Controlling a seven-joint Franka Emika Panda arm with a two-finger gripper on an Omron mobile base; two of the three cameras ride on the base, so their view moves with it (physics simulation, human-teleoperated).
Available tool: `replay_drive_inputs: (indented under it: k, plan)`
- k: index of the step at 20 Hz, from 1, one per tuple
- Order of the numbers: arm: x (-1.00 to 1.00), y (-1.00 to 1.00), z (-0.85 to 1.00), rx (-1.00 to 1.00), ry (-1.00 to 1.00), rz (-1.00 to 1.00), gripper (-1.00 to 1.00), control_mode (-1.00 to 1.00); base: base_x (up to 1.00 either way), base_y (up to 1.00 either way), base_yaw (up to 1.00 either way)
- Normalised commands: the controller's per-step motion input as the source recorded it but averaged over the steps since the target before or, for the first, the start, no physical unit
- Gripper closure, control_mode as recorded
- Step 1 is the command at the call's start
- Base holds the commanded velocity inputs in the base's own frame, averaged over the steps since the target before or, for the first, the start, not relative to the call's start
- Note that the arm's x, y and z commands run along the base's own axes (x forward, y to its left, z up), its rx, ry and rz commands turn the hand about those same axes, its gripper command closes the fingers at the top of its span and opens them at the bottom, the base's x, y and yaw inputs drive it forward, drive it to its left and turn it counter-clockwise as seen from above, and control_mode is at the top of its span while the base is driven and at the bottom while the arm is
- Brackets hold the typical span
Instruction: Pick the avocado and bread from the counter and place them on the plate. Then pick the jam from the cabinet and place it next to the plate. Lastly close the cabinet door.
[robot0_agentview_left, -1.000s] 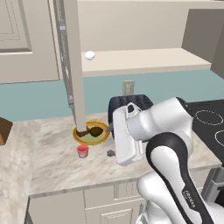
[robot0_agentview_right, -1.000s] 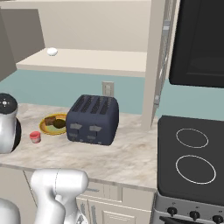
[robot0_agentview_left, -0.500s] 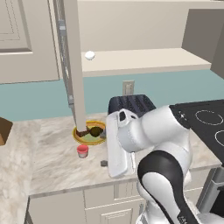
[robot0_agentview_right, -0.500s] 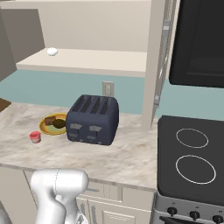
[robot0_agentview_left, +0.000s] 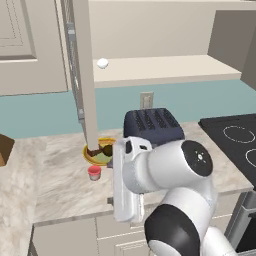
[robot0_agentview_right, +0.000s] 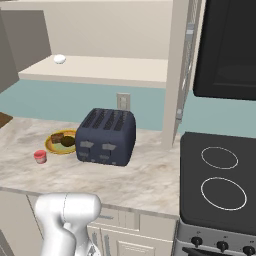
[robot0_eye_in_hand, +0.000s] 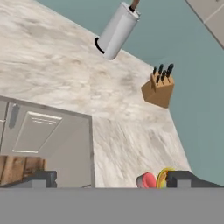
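Jam (robot0_agentview_left: 94, 172) sits on the counter (robot0_agentview_right: 150, 175) just beside the plate (robot0_agentview_right: 52, 145), on its near side. Avocado (robot0_agentview_right: 67, 141) and bread (robot0_agentview_right: 56, 136) both lie on that plate, left of the toaster (robot0_agentview_right: 106, 136). Cabinet door (robot0_agentview_left: 85, 70) stands open above the plate. My gripper (robot0_eye_in_hand: 111, 179) hangs with fingers spread wide, pinching nothing, over the counter with the jam and plate rim at my fingertip. Knife block (robot0_eye_in_hand: 158, 88) further off.

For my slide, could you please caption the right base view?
Jam beside the plate holding bread and avocado, left of the toaster; cabinet door open.
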Motion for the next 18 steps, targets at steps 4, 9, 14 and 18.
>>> replay_drive_inputs:
  k: [4, 9, 14, 18]
  plan:
    - [-0.1, 0.28, 0.0, -0.1, -0.08, -0.08, -1.0, -1.0, 0.0, 0.0, 0.0]
    - [0.0, 0.31, 0.0, -0.1, -0.09, -0.08, -1.0, -1.0, 0.0, 0.0, 0.0]
    - [0.0, 0.34, 0.0, -0.1, -0.09, -0.08, -1.0, -1.0, 0.0, 0.0, 0.0]
    - [0.0, 0.35, 0.0, -0.09, -0.08, -0.07, -1.0, -1.0, 0.0, 0.0, 0.0]
